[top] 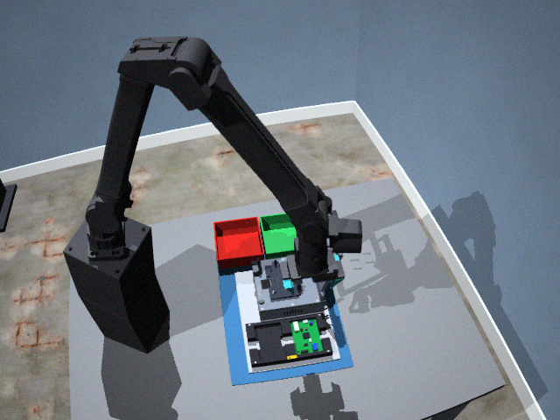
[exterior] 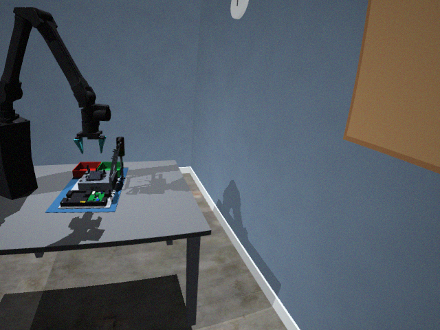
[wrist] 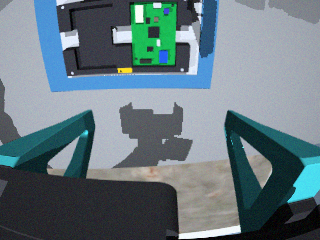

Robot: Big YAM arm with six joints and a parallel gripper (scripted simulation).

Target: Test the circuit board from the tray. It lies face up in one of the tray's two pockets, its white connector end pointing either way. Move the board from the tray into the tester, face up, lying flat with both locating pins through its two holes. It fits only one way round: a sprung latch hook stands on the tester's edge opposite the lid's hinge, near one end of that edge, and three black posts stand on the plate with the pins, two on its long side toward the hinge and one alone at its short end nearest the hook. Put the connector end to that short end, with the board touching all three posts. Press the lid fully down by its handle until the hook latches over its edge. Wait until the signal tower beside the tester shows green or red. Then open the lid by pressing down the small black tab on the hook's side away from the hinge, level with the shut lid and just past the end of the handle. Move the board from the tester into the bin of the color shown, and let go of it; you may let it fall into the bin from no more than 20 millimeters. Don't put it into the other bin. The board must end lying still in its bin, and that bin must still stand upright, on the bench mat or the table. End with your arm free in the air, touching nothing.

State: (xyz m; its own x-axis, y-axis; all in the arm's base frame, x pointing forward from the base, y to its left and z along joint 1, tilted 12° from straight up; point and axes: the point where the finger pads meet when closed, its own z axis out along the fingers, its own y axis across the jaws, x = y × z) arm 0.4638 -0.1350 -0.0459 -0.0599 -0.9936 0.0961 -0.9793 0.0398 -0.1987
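Two bins [top: 238, 241], one board [top: 310, 336].

Arm [top: 253, 136]: matte black, long box-section links, rounded joint housings | Base pedestal [top: 136, 316]: black faceted block, small screws ringing its top plate | Wrist: stubby black cylinder at 3 o'clock | Gripper [exterior: 90, 144]: black body, teal triangular open-frame fingers | No cables or markings visible
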